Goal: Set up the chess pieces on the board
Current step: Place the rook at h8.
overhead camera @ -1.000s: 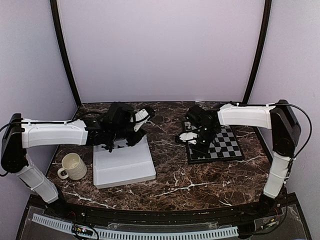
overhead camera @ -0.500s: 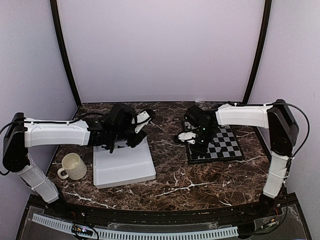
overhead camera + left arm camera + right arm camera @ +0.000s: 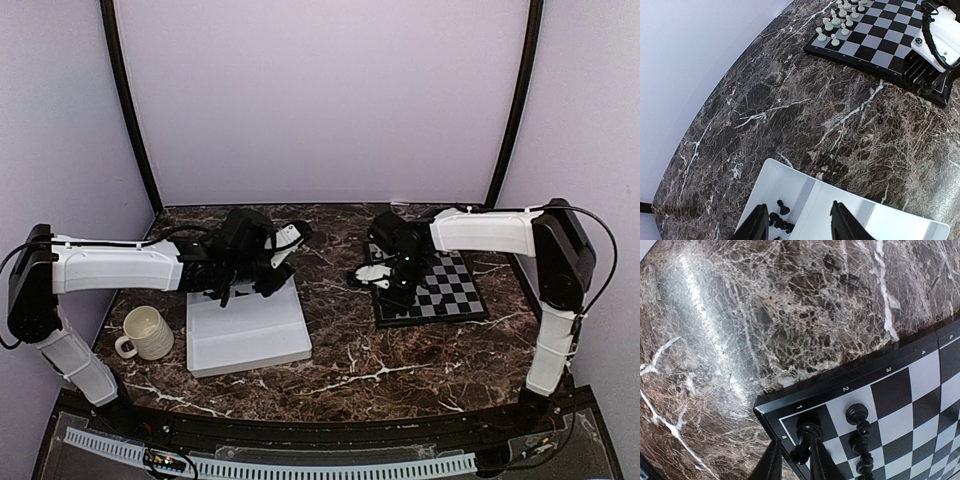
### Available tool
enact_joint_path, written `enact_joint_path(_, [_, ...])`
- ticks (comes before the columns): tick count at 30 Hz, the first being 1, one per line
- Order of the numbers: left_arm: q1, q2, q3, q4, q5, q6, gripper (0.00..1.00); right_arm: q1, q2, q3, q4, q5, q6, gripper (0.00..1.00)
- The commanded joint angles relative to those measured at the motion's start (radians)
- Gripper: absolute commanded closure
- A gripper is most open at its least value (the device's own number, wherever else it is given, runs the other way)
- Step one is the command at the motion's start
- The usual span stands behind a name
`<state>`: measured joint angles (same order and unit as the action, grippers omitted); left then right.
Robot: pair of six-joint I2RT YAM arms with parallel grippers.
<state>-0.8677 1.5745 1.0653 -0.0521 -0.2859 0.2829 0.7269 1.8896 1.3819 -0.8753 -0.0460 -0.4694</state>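
Spread right fingers (image 3: 771, 462) off black piece (image 3: 805, 437) on board's (image 3: 790, 407) corner square, 6 o'clock in wrist view (pinched or freed: cannot tell), lift straight, clear of neighbours (image 3: 858, 415) at 3 o'clock; left fingers (image 3: 756, 227) parted, empty, above tray (image 3: 790, 180).

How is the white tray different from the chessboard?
The plain white rectangular tray is one colour; the small square chessboard has black and silver-grey checks. The tray is bigger than the chessboard. The tray has raised walls; the chessboard is flat. In the tray tiny black chess pieces lie heaped, while tiny white chess pieces stand on the chessboard. Both rest on the brown marble table.
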Motion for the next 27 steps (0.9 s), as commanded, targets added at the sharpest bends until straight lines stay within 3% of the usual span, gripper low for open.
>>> enact_joint_path(1, [0.001,-0.004,0.029,-0.008,0.004,-0.008,0.55,0.011,0.013,0.011,0.008,0.008,0.001,0.76])
enact_joint_path(11, [0.001,-0.011,0.028,-0.013,-0.003,-0.018,0.55,0.011,-0.011,0.021,0.001,0.009,0.012,0.67])
enact_joint_path(16, [0.008,-0.022,0.046,-0.117,-0.147,-0.125,0.54,0.010,-0.084,0.029,-0.033,-0.018,0.008,0.64])
enact_joint_path(21, [0.182,-0.033,0.074,-0.375,-0.057,-0.400,0.54,0.005,-0.191,0.009,-0.087,-0.211,-0.042,0.59])
enact_joint_path(27, [0.372,0.005,0.032,-0.517,0.101,-0.486,0.62,-0.003,-0.237,-0.012,-0.084,-0.227,-0.053,0.60])
